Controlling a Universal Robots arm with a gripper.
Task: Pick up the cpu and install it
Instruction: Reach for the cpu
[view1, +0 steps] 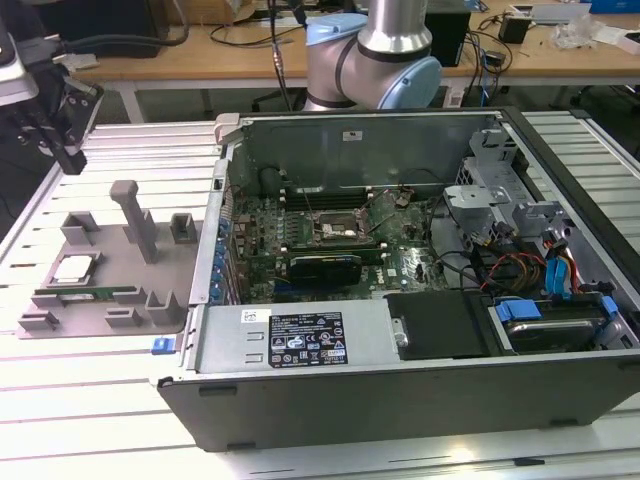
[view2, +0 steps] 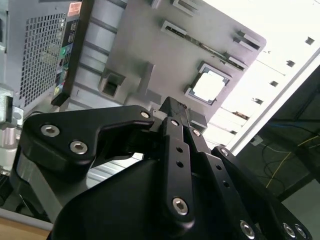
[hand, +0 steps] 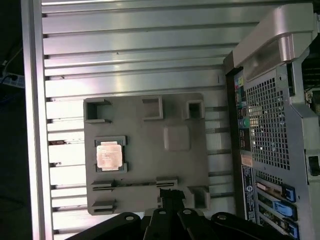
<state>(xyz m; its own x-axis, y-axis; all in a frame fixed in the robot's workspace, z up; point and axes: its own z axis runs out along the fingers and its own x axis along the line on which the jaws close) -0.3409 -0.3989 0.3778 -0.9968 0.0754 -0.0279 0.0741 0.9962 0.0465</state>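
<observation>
- The jaws look closed to me, tips together, with nothing between them. In the exterior view I see them hanging high at the exterior view's left, above the worktop (view1: 120, 400).
- In the first wrist view their dark tips overlap the near edge of the grey fixture (hand: 150, 165), just beside the slot that holds the memory stick (hand: 135, 183).
- The cpu (view1: 75, 268) is not gripped. It lies flat, shiny top up, in its square pocket on the fixture, well apart from the jaws. I can see it in both wrist views.
- The memory stick lies on edge along its slot, near the cpu and apart from it.
- A grey post (view1: 135, 215) stands upright on the fixture, between the cpu and the case (view1: 400, 390).
- The case lies open on the worktop just beside the fixture, on the exterior view's right, its perforated rear panel facing the fixture.
- Inside it the board shows the socket (view1: 335, 225), with a black card (view1: 325, 265) just in front of it.
- The arm's blue-capped joint (view1: 390, 50) rises behind the case.
</observation>
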